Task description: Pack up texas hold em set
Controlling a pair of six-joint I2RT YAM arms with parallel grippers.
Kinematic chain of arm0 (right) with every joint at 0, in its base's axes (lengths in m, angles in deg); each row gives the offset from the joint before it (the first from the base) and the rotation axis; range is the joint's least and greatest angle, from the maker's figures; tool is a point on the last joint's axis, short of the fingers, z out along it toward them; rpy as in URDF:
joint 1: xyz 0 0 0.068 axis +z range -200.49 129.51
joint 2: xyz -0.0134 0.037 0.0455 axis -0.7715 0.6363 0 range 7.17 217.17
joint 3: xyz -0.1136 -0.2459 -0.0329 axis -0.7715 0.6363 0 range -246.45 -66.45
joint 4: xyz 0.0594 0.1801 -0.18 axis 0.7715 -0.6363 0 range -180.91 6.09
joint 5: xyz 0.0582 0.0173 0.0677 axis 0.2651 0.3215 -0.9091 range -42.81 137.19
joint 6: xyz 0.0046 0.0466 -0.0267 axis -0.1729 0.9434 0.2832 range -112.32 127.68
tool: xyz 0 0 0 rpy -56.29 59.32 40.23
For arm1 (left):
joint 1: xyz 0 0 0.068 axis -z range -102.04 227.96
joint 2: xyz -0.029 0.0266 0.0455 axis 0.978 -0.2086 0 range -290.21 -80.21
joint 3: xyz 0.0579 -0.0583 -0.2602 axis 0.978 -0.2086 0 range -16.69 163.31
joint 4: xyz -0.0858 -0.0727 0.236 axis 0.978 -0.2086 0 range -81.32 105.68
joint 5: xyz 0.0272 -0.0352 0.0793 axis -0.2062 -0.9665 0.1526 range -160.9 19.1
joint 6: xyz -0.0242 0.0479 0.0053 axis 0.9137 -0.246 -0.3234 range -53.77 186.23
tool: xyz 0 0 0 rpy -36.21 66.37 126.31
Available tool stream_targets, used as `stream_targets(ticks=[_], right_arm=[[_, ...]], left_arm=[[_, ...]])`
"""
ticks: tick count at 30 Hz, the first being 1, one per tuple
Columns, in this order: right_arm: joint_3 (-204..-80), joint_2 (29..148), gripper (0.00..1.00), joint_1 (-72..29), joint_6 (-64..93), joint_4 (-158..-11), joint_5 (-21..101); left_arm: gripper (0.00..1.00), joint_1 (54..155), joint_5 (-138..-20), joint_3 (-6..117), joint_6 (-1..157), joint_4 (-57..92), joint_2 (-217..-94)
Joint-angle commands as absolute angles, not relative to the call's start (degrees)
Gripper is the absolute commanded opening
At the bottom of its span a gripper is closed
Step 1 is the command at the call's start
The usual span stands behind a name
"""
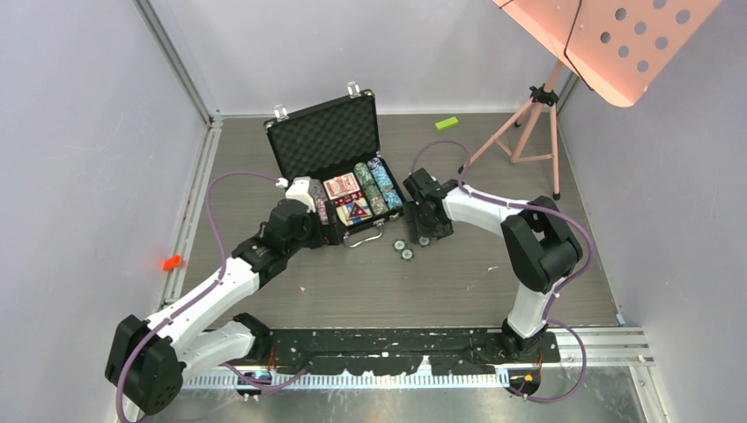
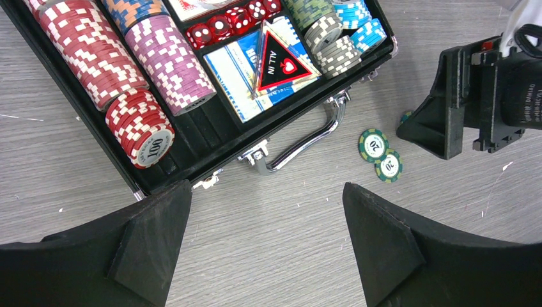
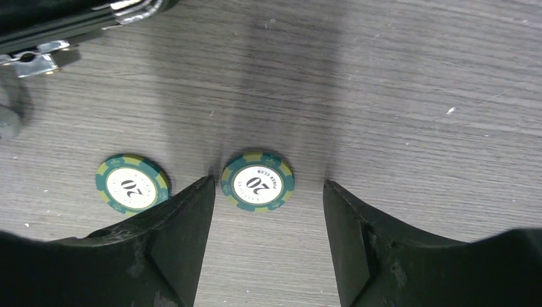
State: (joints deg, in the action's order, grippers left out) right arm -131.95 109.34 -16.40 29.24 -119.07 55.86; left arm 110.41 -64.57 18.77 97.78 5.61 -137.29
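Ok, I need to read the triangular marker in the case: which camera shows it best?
The left wrist view: the triangular ALL IN marker sits close and sharp, lettering readable. In the top external view the marker is only a small dark, red-edged triangle, unreadable. The right wrist view misses it.

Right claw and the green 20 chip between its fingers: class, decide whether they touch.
Apart. The right wrist view shows bare table between the chip and each finger of the right claw.

Third loose chip (image 2: pixel 405 117), perhaps green, mostly behind right gripper (image 2: pixel 456 138).
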Motion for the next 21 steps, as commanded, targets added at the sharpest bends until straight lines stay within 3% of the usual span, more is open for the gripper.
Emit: stream_targets(ticks=[1, 5, 12, 21], right_arm=[[-131.2, 110.9, 0.68, -17.0, 30.6, -117.2, 54.9], [-130.0, 111.5, 0.61, -17.4, 31.1, -116.0, 53.6], [-130.2, 109.3, 0.4, -17.5, 31.3, -117.1, 52.6], [-131.2, 104.0, 0.36, -14.9, 31.7, -120.4, 52.3]], left_arm=[[0.92, 110.1, -64.8, 19.6, 98.2, 6.5, -136.5], [0.92, 110.1, -64.7, 19.6, 98.1, 6.4, -136.3], [0.92, 110.1, -64.7, 19.6, 98.1, 6.5, -136.5], [0.92, 110.1, -65.0, 19.8, 98.2, 6.9, -137.0]])
